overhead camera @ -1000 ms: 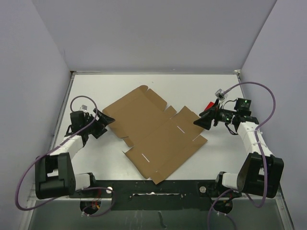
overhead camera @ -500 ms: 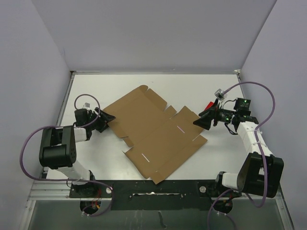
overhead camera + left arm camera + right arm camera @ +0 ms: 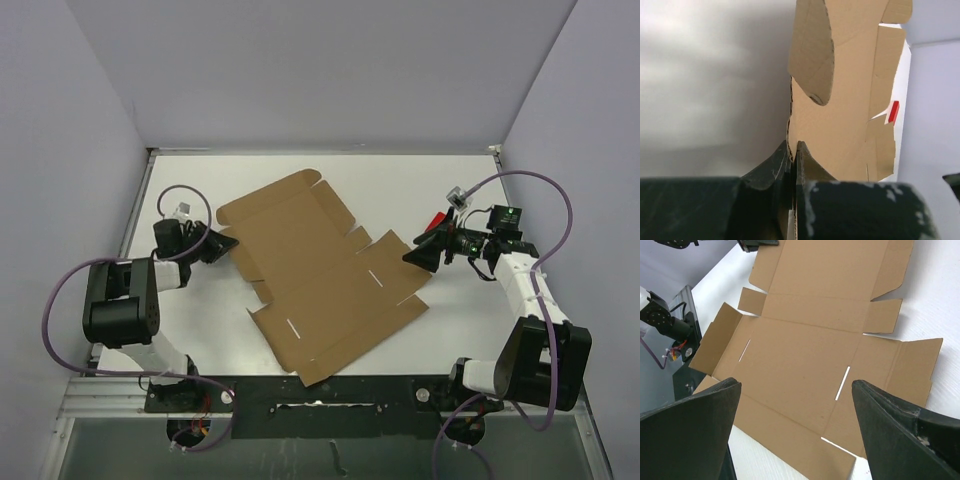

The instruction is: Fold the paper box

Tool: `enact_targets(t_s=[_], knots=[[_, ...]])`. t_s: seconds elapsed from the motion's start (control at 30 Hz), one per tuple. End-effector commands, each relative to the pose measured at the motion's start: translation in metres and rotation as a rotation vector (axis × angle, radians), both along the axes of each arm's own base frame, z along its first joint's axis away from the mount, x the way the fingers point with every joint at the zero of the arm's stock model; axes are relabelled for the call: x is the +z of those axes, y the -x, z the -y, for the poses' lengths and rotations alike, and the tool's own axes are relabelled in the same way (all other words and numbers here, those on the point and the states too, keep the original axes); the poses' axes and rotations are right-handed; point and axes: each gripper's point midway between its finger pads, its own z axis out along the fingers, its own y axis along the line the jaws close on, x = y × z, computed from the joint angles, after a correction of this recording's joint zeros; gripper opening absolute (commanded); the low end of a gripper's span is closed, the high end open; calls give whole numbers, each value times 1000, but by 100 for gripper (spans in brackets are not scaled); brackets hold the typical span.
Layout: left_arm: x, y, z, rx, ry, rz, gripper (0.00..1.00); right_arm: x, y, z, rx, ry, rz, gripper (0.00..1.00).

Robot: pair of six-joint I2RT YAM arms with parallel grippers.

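The paper box [image 3: 320,280] lies unfolded and nearly flat on the white table [image 3: 400,180], a brown cardboard sheet with flaps and slits. My left gripper [image 3: 228,243] is at its far-left corner, shut on the cardboard edge. In the left wrist view the edge of the paper box [image 3: 850,110] runs straight between the left gripper [image 3: 793,145] fingers. My right gripper [image 3: 412,255] hovers open just off the sheet's right flap. In the right wrist view the right gripper [image 3: 795,385] stands wide apart over the paper box [image 3: 810,340], holding nothing.
A small red block [image 3: 435,220] sits on the table just behind the right gripper, also seen as the red block [image 3: 894,111] past the sheet. Grey walls close in the left, back and right. Purple cables loop from both arms.
The left gripper has closed on the sheet's left corner. The sheet has shifted and turned slightly toward the left, and the left arm's elbow has swung back. The right arm has stayed still.
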Motion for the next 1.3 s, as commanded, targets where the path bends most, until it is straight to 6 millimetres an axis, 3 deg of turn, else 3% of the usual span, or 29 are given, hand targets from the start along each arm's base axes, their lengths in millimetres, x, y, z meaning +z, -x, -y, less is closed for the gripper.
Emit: enact_targets(t_s=[0.0,0.23,0.43,0.73,0.87,1.0,1.13,1.27], knots=[[109,-25,4,-119,-134,394,0,18,2,-3,60,-12,78,98],[191,-15,16,-190,-308,749,0,13,-2,4,25,65,116,98],[226,5,29,-261,-327,941,0,-2,-26,22,-46,216,153,98],[251,33,45,-352,-329,1107,0,-19,-71,29,-31,274,203,98],[257,41,47,-364,-330,1130,0,-45,-71,15,18,272,112,97],[259,47,50,-368,-312,1145,0,-68,-84,16,-21,289,8,93],[261,54,51,-370,-301,1155,0,-79,-93,26,-49,267,-73,90],[264,58,53,-373,-294,1167,0,-81,-89,30,-45,239,-83,89]])
